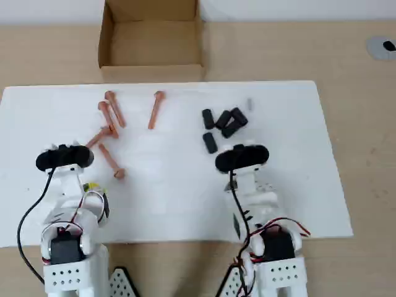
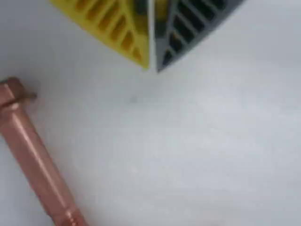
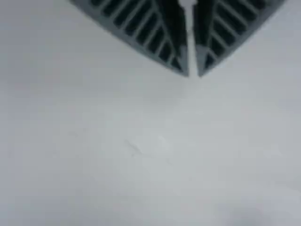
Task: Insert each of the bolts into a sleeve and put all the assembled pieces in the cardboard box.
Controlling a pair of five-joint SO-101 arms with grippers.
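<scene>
Several copper bolts lie on the white sheet (image 1: 173, 185) at the left, the nearest bolt (image 1: 111, 160) just right of my left arm. One bolt (image 1: 156, 109) lies apart toward the middle. Several black sleeves (image 1: 224, 122) cluster at the right, one (image 1: 210, 142) close to my right arm. The cardboard box (image 1: 151, 37) stands open beyond the sheet. My left gripper (image 2: 151, 66) is shut over bare sheet, with a bolt (image 2: 33, 155) lying beside it. My right gripper (image 3: 190, 73) is shut over bare sheet too, holding nothing.
The white sheet covers most of the wooden table (image 1: 365, 124). A grey round fitting (image 1: 381, 47) sits in the table at the far right. Open sheet lies between the two arms and between the bolts and sleeves.
</scene>
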